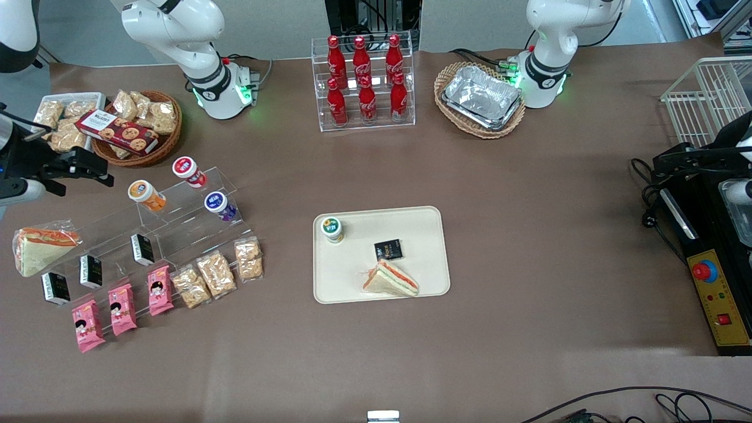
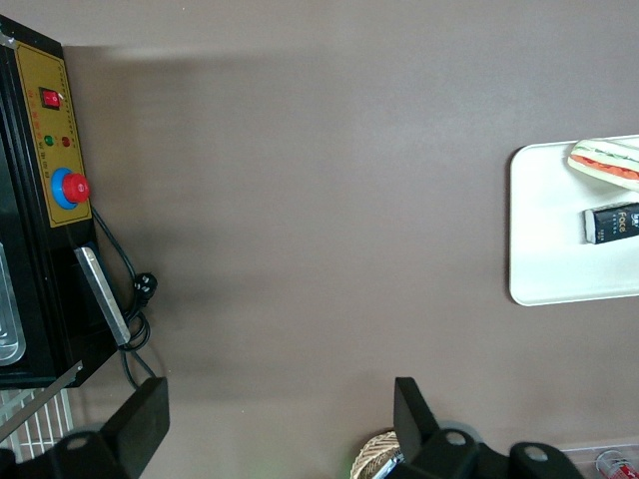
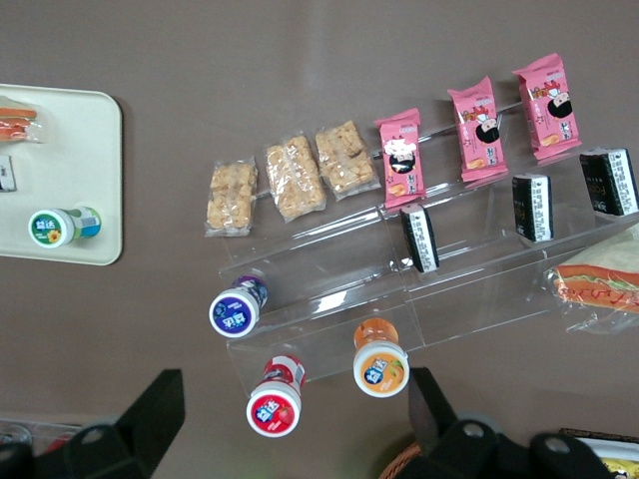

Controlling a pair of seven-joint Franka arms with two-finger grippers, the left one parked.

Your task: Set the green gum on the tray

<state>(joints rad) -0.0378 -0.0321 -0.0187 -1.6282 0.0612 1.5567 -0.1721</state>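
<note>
1. On the cream tray (image 1: 411, 217), at a corner, the green gum (image 1: 332, 229) stands upright, green-bodied with a white-rimmed lid; the gripper (image 1: 88, 167) hangs near the snack basket (image 1: 170, 138), jaws spread, holding nothing
2. From the right wrist, the gum (image 3: 62, 227) shows its green-labelled lid

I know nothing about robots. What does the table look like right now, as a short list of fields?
green gum: upright on the tray, near a corner
tray: cream-white, also holds a black packet and a sandwich
tool: open, holding nothing, toward the working arm's end of the table, above the clear stepped stand
stand holds: orange jar, red jar, purple jar
task: looks done
</note>
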